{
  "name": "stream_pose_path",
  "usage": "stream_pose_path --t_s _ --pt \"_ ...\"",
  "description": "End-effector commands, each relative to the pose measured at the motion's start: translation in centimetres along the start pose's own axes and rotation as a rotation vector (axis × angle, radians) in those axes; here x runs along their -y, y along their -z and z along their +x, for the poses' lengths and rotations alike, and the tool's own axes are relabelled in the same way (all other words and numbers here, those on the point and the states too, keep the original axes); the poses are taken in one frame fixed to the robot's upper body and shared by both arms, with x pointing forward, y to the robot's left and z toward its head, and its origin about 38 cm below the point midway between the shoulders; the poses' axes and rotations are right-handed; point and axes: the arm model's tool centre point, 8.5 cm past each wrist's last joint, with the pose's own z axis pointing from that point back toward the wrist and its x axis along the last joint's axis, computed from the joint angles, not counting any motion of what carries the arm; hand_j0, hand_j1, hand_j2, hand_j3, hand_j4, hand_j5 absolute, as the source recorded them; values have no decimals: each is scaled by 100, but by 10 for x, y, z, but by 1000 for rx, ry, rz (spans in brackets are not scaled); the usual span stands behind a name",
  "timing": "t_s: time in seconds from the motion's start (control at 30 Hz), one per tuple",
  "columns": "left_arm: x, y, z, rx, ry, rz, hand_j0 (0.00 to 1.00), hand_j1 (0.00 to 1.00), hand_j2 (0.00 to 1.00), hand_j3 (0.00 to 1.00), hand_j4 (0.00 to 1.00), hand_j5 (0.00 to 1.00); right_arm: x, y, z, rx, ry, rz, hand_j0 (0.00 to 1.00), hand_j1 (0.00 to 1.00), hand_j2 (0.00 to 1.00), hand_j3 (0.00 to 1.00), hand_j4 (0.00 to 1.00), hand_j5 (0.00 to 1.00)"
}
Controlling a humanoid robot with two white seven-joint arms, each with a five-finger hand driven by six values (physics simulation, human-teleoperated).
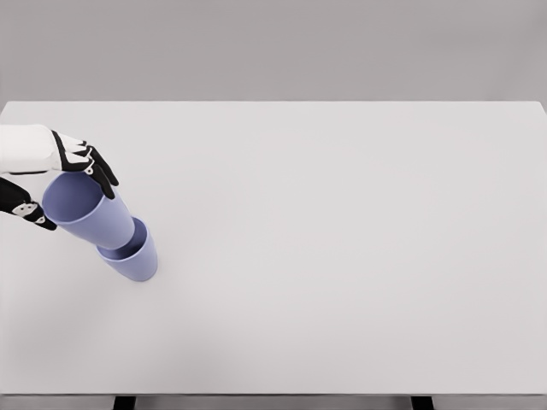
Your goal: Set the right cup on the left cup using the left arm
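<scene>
Upper cup half-nested, tilted, risk of tipping both.

Head view: the left hand (51,184) pinches the upper cup (85,209) at its rim, its base inside the lower cup (132,254) on the counter (342,256); letting go while it leans could topple the pair.

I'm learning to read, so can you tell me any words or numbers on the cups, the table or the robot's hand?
There are none to read.
Upper cup: plain purple, no text.
Lower cup: plain purple, no text.
Table: plain white, no label or sign.
Left hand: white and black, no writing shows.
</scene>
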Motion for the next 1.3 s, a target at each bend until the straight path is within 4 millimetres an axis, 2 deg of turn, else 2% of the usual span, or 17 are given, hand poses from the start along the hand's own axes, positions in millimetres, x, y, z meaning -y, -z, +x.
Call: stream_pose_path --t_s 0.0,0.23,0.77,0.87,0.93,0.97,1.1,1.27 --pt "-1 0 0 2 -4 6 57 57 57 57 57 57 0 0 0 0 -2 1 100 100 100 100 100 100" --pt "-2 7 -1 17 -3 5 57 57 57 57 57 57 0 0 0 0 -2 1 100 100 100 100 100 100" --pt "-1 5 -5 1 -3 4 60 60 60 60 60 60 0 0 0 0 -2 1 100 100 100 100 100 100" --pt "-1 5 -5 0 -2 3 67 67 67 67 67 67 0 0 -1 -2 0 1 100 100 100 100 100 100" --pt "-1 4 -6 -3 -2 2 83 83 83 83 83 83 0 0 0 0 -2 1 100 100 100 100 100 100" --pt "0 4 -6 -3 -3 1 86 86 86 86 86 86 0 0 0 0 -2 1 100 100 100 100 100 100" --pt "0 4 -5 -6 0 -2 93 93 93 93 93 93 0 0 0 0 -2 1 100 100 100 100 100 100" --pt "-1 3 -5 -7 5 2 93 93 93 93 93 93 0 0 0 0 -2 1 100 100 100 100 100 100"
